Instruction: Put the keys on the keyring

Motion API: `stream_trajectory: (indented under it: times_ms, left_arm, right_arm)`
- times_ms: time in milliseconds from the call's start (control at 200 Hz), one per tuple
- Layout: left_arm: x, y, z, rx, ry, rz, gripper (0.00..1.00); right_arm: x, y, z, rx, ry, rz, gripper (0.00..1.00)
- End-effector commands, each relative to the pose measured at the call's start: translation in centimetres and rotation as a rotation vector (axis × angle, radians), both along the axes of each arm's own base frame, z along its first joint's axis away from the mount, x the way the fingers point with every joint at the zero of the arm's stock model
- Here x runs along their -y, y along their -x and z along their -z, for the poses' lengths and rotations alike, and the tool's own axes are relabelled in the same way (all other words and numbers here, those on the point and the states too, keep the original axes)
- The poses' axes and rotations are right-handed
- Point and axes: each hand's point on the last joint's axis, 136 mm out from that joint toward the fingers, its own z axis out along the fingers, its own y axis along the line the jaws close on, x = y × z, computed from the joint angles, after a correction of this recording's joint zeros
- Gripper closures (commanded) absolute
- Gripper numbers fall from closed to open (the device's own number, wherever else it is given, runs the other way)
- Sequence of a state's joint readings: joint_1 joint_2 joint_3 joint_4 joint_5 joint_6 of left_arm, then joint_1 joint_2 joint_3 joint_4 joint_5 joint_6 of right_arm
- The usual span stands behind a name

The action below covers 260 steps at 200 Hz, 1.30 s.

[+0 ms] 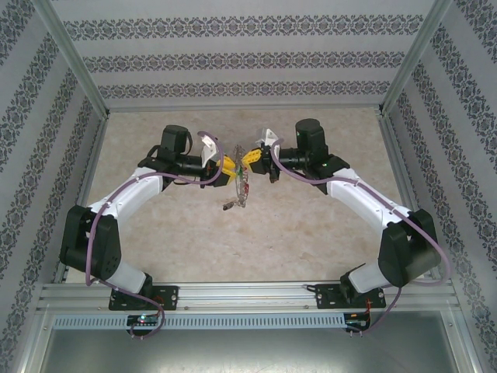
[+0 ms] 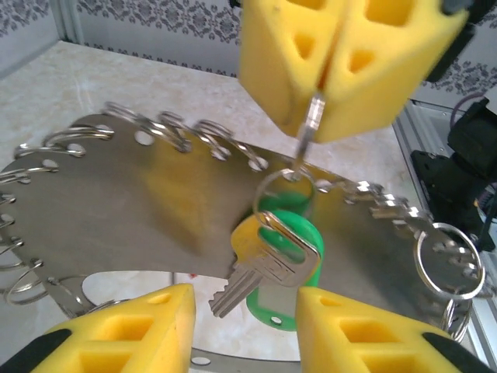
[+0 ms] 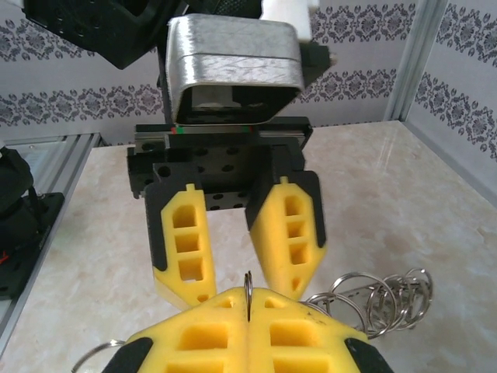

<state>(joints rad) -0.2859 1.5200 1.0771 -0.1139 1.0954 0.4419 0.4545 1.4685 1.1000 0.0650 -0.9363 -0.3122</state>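
My right gripper (image 3: 249, 301) is shut on a thin split ring (image 2: 311, 124) of the keyring. The keyring (image 2: 116, 210) is a silvery metal plate fringed with many small rings. It hangs between the two arms above the table (image 1: 241, 190). From the pinched ring dangles a silver key (image 2: 268, 268) with a green plastic tag (image 2: 283, 311). My left gripper (image 2: 245, 303) faces the right one and stands open. Its yellow fingers (image 2: 140, 330) sit on either side just below the key, touching nothing. More rings (image 3: 377, 299) show to the right of my right gripper.
The marbled tabletop (image 1: 311, 225) lies below the raised grippers. Patterned walls and aluminium posts (image 1: 78, 62) close in the back and sides. The arm bases sit on a metal rail (image 1: 248, 295) at the near edge.
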Motion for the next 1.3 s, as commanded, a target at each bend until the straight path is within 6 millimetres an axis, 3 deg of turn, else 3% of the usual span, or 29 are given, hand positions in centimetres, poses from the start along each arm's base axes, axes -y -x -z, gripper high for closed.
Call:
stream_trajectory:
  times_ms: [0, 165, 295, 530, 819, 1139, 1294]
  left_arm:
    - [-0.1, -0.3, -2.0, 0.06, 0.052, -0.018, 0.56]
    - [0.2, -0.4, -2.9, 0.048, 0.102, -0.01, 0.56]
    - [0.3, -0.3, -3.4, 0.054, 0.134, -0.01, 0.73]
    - [0.5, -0.1, -4.1, 0.055, 0.155, -0.008, 0.78]
    - [0.8, -0.2, -5.1, 0.062, 0.184, -0.016, 0.78]
    - [0.1, 0.4, -5.6, 0.089, 0.171, -0.026, 0.69]
    - [-0.3, 1.0, -5.7, 0.094, 0.155, -0.005, 0.72]
  right_arm:
    - [-0.6, 0.9, -2.9, 0.078, -0.054, -0.043, 1.0]
    - [-1.3, 0.9, -3.2, 0.073, -0.085, -0.037, 1.0]
    - [-1.9, 0.5, -3.6, 0.066, -0.128, -0.013, 1.0]
    - [-3.0, -0.9, -4.4, 0.066, -0.249, 0.096, 1.0]
    - [-4.6, -1.3, -3.8, 0.072, -0.285, 0.136, 1.0]
    - [-4.1, -0.8, -3.2, 0.055, -0.279, 0.101, 1.0]
    - [-3.8, 0.0, -3.4, 0.076, -0.271, 0.053, 1.0]
